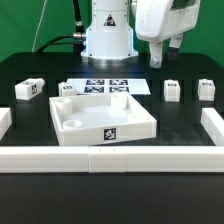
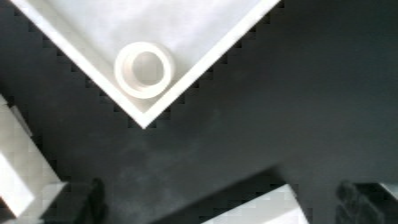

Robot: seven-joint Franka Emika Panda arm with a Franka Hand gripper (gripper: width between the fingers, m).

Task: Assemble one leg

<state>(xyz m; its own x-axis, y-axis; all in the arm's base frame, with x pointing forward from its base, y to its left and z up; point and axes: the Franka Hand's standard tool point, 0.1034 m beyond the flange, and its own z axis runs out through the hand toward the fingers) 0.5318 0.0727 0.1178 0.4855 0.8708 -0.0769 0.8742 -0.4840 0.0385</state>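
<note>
Worktop [image 1: 30, 135] colour is a flat black in both views, and behind it we see a green backdrop [image 1: 25, 25]. Low white rails [image 1: 110, 158] border the worktop along its near edge and at both sides in the exterior view. The arm's white base [image 1: 108, 35] stands at the far edge, behind the marker board [image 1: 105, 87], which lies flat and shows several black-and-white square tags. Just in front of that board sits the large white tray [image 1: 60, 120], with one tag [image 1: 108, 131] on its near wall. The tags are too small for us to make out any writing.

The leg [image 1: 172, 90] lies on the worktop to the exterior view's right of the tray, apart from it, with a dark tag on its face. A second leg [image 1: 205, 88] lies further right, a third leg [image 1: 28, 90] lies well to the left, and a fourth leg [image 1: 67, 89] sits near the tray's far left corner.

The end effector [image 1: 160, 60] hangs above the worktop, up behind the leg, touching nothing. In the wrist view its fingers [image 2: 68, 205] are spread with the end of a white block between them, and a corner of the tray with a round hole [image 2: 143, 68] fills much of the picture.
</note>
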